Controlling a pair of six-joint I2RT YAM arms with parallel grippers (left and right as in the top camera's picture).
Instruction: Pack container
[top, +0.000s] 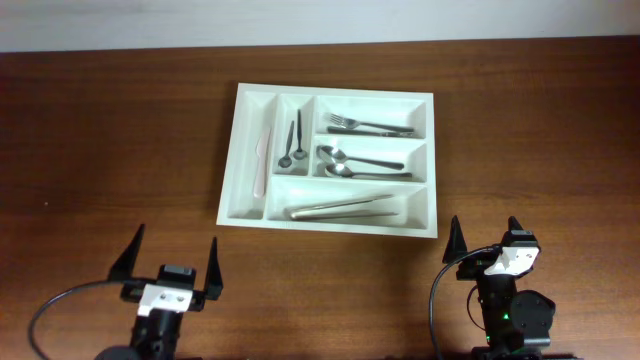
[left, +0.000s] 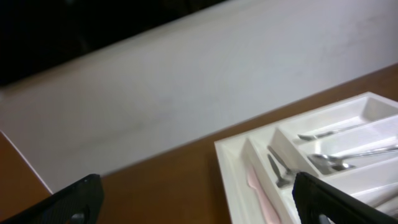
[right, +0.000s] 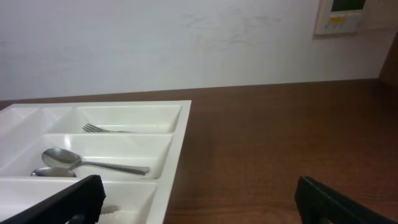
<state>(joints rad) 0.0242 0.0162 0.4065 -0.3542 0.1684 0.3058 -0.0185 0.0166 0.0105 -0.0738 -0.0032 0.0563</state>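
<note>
Both grippers stand with their jaws spread as wide as they go and nothing between them. The left gripper (top: 176, 238) and the right gripper (top: 484, 222) each hover well above the table (top: 120, 130).

The container (top: 330, 228) lies ahead of both pairs of fingertips, well apart from them. It is inward and to the right of the left jaws, and inward and to the left of the right jaws, so it sits between the two arms.

Every compartment already holds something:
- a fork (top: 370, 125) in the long one farthest from the jaws;
- two spoons (top: 360, 160) in the middle one;
- a pale long utensil (top: 340, 208) in the nearest one (tongs, perhaps; too small to tell);
- two small dark spoons (top: 292, 140) and a pinkish knife (top: 262, 160) in the narrow uprights.

The tray looks like stiff moulded plastic, light in itself and smooth enough to slip. The loose cutlery adds weight and would likely slide or rattle if the tray tipped.

The sound hold, I judge, is on the outer wall, with one finger inside a compartment and one outside; the right jaws would take the near right corner, which the right wrist view shows just ahead and to their left. A grip at each short end would keep the tray level.
</note>
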